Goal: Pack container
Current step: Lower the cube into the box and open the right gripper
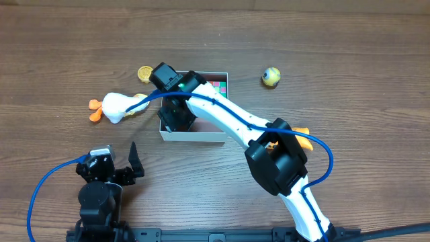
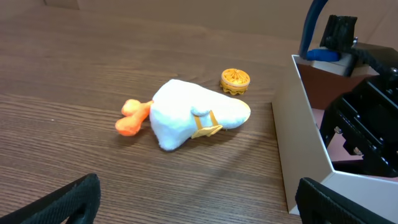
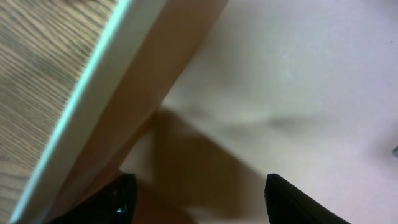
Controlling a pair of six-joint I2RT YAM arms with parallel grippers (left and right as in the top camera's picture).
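The container (image 1: pixel 195 136) is a shallow white-walled box with a pinkish inside, at mid-table. My right gripper (image 1: pixel 176 113) reaches down into its left half, open and empty. The right wrist view shows the jaws (image 3: pixel 199 199) apart just above the bare pinkish floor (image 3: pixel 298 81), next to a wall. A multicoloured cube (image 1: pixel 216 86) lies in the box's far right corner. My left gripper (image 1: pixel 114 168) is open and empty near the front left edge, with its jaws (image 2: pixel 199 199) over bare wood. It faces a white plush duck (image 2: pixel 186 115) and the container's wall (image 2: pixel 305 143).
The white duck with orange feet (image 1: pixel 121 106) lies just left of the container. A small gold disc (image 1: pixel 144 72) sits behind it and also shows in the left wrist view (image 2: pixel 235 79). A yellow ball (image 1: pixel 271 76) lies at the far right. An orange toy (image 1: pixel 304 139) shows under my right arm.
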